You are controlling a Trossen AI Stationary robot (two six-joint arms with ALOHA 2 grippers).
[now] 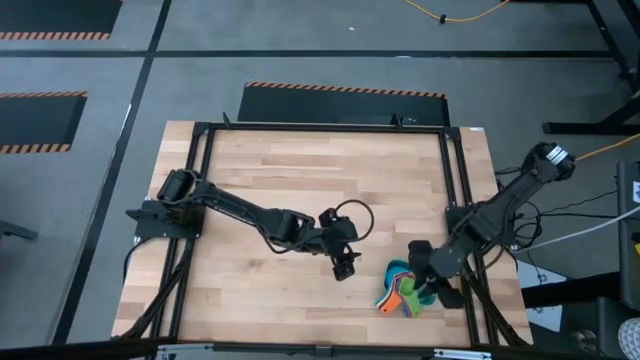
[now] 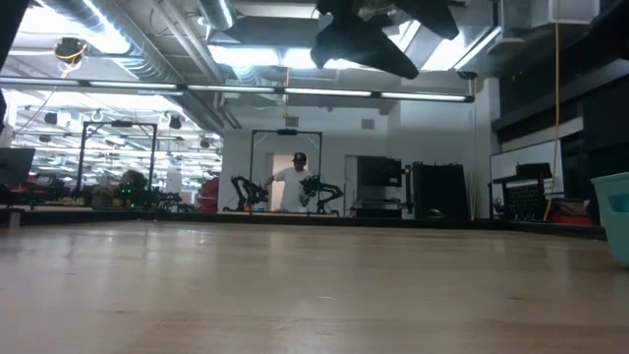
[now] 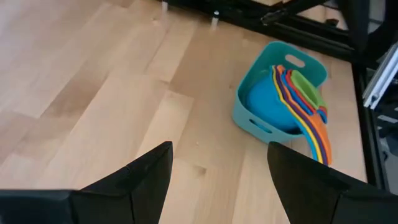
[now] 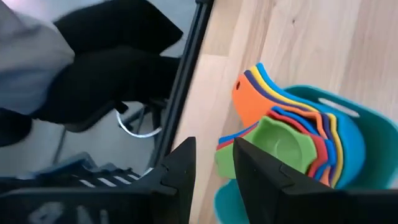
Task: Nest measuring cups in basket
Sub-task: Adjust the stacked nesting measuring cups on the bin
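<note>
The teal basket (image 1: 398, 272) (image 3: 258, 121) sits near the table's right near corner. The measuring cups (image 3: 292, 93) are nested in it, light blue outermost and green (image 4: 281, 147) innermost. Their flat handles (image 4: 249, 93) fan out over the basket's rim. My right gripper (image 1: 432, 288) (image 4: 214, 163) hovers at the basket's right side, slightly open. The green cup's handle (image 4: 225, 163) shows in the gap beside one finger, with bare wood beside the other. My left gripper (image 1: 345, 266) (image 3: 217, 169) hangs wide open above the table's middle, left of the basket.
The black frame rail (image 4: 186, 74) runs along the table's right edge, close beside my right gripper. Bare wooden table (image 1: 300, 180) spreads to the left and far side of the basket. In the low view a person (image 2: 295, 182) stands far off in the room beyond.
</note>
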